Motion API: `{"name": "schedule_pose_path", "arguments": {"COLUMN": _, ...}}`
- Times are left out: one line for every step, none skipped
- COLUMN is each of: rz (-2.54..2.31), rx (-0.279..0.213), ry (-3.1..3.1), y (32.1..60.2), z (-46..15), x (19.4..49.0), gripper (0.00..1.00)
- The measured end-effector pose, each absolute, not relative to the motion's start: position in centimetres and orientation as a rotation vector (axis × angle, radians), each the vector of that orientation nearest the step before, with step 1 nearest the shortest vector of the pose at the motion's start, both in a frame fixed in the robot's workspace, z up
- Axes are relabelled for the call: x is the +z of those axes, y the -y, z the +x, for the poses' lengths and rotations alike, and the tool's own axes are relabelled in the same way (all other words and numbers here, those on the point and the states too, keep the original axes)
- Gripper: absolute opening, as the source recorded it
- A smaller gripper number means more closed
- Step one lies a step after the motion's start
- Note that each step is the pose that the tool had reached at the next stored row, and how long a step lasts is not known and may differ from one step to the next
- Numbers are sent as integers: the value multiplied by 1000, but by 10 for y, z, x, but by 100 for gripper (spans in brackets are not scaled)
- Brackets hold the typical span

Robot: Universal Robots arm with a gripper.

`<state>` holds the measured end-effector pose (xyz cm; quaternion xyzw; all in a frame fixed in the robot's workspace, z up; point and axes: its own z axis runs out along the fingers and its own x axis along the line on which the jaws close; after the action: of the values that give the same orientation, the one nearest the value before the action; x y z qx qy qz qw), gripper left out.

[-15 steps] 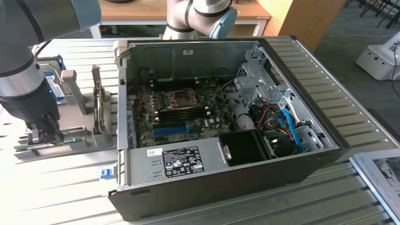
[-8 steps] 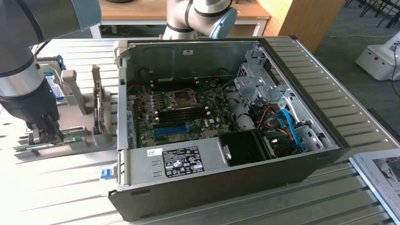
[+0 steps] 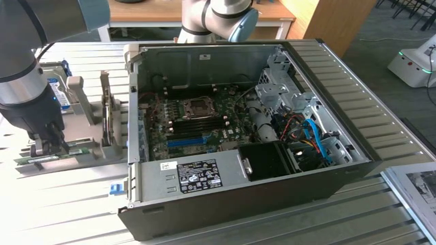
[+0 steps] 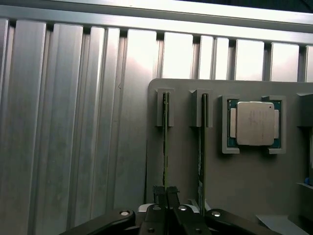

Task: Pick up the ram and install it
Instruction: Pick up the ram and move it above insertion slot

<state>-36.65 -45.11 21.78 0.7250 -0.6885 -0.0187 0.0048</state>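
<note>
Gripper [image 3: 49, 148]: down at the grey holder [image 3: 89, 148] on the ext. view's left, well apart from the PC case [image 3: 327, 168].
Fingers [image 4: 172, 192]: pinched narrow, tips closed on the top edge of the ram [image 4: 166, 142], as the wrist view showed.
Ram: thin green stick on edge in a holder slot, far end sat in its bracket. In the ext. view it lay low along the holder's near side, right under the gripper.
Lift: not begun as far as could be seen; the stick looked seated in its slot along its whole length.
2nd stick [image 4: 201, 147]: in the neighbouring slot, just beside the gripped one, untouched.
CPU [image 4: 254, 123]: in its own pocket of the holder, beyond the 2nd stick, not involved.
Motherboard [image 3: 197, 122]: exposed inside the open case; black slots [image 3: 199, 120] sat between the CPU socket and the blue slot [image 3: 185, 141]. Couldn't tell if any black slot was filled.
Done: approach and grasp, by the look of it.
Left: lift out of the holder, carry over to the case, seat in a black slot. All of the install part.
Progress est.: early, roughly first third.
Table [image 3: 68, 204]: slatted metal, carried both holder and case.
</note>
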Motion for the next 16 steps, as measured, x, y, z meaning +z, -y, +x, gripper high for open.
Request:
{"name": "schedule_pose_path", "arguments": {"rz": 2271, "rx": -59, "ry": 2156, "y": 451, "z": -366, "x": 219, "gripper": 12}}
{"name": "schedule_pose_path", "arguments": {"rz": 2271, "rx": -59, "ry": 2156, "y": 451, "z": -366, "x": 220, "gripper": 12}}
{"name": "schedule_pose_path", "arguments": {"rz": 2271, "rx": -59, "ry": 2156, "y": 451, "z": -366, "x": 221, "gripper": 12}}
{"name": "schedule_pose_path", "arguments": {"rz": 2271, "rx": -59, "ry": 2156, "y": 451, "z": -366, "x": 222, "gripper": 12}}
{"name": "schedule_pose_path", "arguments": {"rz": 2271, "rx": -59, "ry": 2156, "y": 451, "z": -366, "x": 224, "gripper": 12}}
{"name": "schedule_pose_path", "arguments": {"rz": 2271, "rx": -59, "ry": 2156, "y": 451, "z": -366, "x": 225, "gripper": 12}}
{"name": "schedule_pose_path", "arguments": {"rz": 2271, "rx": -59, "ry": 2156, "y": 451, "z": -366, "x": 226, "gripper": 12}}
{"name": "schedule_pose_path", "arguments": {"rz": 2271, "rx": -59, "ry": 2156, "y": 451, "z": -365, "x": 228, "gripper": 12}}
{"name": "schedule_pose_path", "arguments": {"rz": 2271, "rx": -59, "ry": 2156, "y": 451, "z": -365, "x": 229, "gripper": 12}}
{"name": "schedule_pose_path", "arguments": {"rz": 2271, "rx": -59, "ry": 2156, "y": 451, "z": -365, "x": 231, "gripper": 12}}
{"name": "schedule_pose_path", "arguments": {"rz": 2271, "rx": -59, "ry": 2156, "y": 451, "z": -365, "x": 232, "gripper": 12}}
{"name": "schedule_pose_path", "arguments": {"rz": 2271, "rx": -59, "ry": 2156, "y": 451, "z": -365, "x": 234, "gripper": 12}}
{"name": "schedule_pose_path", "arguments": {"rz": 2271, "rx": -59, "ry": 2156, "y": 451, "z": -364, "x": 235, "gripper": 12}}
{"name": "schedule_pose_path", "arguments": {"rz": 2271, "rx": -59, "ry": 2156, "y": 451, "z": -364, "x": 237, "gripper": 12}}
{"name": "schedule_pose_path", "arguments": {"rz": 2271, "rx": -59, "ry": 2156, "y": 451, "z": -364, "x": 239, "gripper": 12}}
{"name": "schedule_pose_path", "arguments": {"rz": 2271, "rx": -59, "ry": 2156, "y": 451, "z": -364, "x": 240, "gripper": 12}}
